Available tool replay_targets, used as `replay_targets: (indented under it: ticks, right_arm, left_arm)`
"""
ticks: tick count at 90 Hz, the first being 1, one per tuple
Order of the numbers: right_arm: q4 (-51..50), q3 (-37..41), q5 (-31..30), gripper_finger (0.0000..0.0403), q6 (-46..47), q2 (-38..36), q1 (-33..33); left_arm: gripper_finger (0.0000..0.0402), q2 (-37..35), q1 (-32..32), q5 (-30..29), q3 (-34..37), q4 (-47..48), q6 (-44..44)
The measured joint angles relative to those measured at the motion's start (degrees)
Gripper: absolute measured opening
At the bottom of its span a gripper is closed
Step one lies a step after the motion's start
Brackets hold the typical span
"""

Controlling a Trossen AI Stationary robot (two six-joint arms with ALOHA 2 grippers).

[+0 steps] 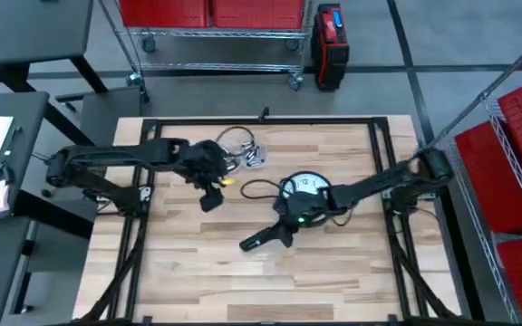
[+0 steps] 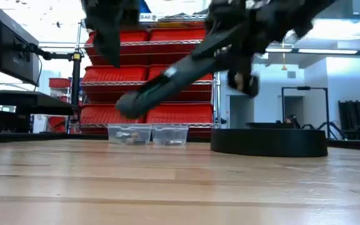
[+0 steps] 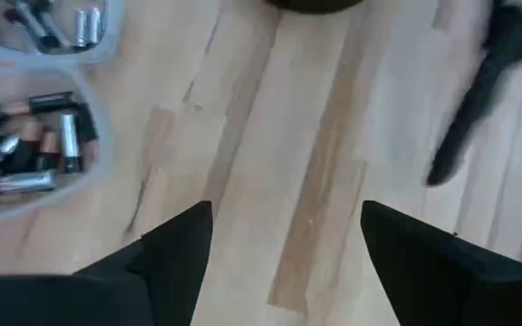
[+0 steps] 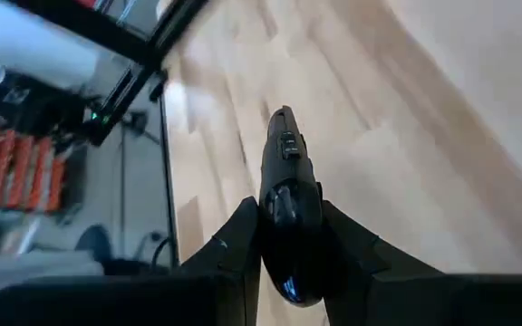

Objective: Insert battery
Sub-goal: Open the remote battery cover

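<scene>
bare wood of the table (image 2: pixel 167 187) fills the low view's foreground. taking the round black clock (image 1: pixel 308 186) as landmark: well left of it, two clear trays of batteries (image 3: pixel 34 149) sit near the table's far edge. left gripper (image 1: pixel 211 195) hangs beside those trays, left of the clock, fingers spread wide with nothing between them. right gripper (image 4: pixel 290 237), just in front of the clock, is clamped on a dark remote control (image 1: pixel 263 239) that juts away from the clock toward the table's middle.

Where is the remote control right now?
The remote control is clamped in the right gripper, held above the middle of the table, just in front of the round black clock.
</scene>
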State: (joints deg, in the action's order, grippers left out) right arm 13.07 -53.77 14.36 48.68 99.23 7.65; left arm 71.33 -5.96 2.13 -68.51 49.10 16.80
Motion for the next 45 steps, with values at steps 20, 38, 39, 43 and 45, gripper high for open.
replay_targets:
  ticks: [20, 38, 39, 43, 45]
  right_arm:
    - [-4.89, -11.92, 18.76, 0.0065, -4.51, 10.35, -5.81]
    - [-10.9, -22.73, 27.91, 0.0065, -8.04, 21.59, -11.63]
    - [-10.93, -23.21, 28.25, 0.0065, -8.13, 22.08, -11.87]
    - [-10.72, -25.05, 29.74, 0.0065, -8.25, 24.01, -12.7]
    - [-10.74, -25.89, 30.5, 0.0065, -8.24, 24.9, -13.04]
  left_arm:
    - [0.0262, -7.96, -0.03, -0.83, 0.0, 1.62, 2.77]
    - [0.0262, -11.04, -0.04, -1.35, 0.0, 3.94, 3.39]
    - [0.0263, -11.07, -0.04, -1.34, 0.0, 4.13, 3.41]
    - [0.0263, -11.11, -0.02, -1.35, 0.0, 4.68, 3.41]
    - [0.0263, -11.1, -0.02, -1.35, 0.0, 4.98, 3.41]
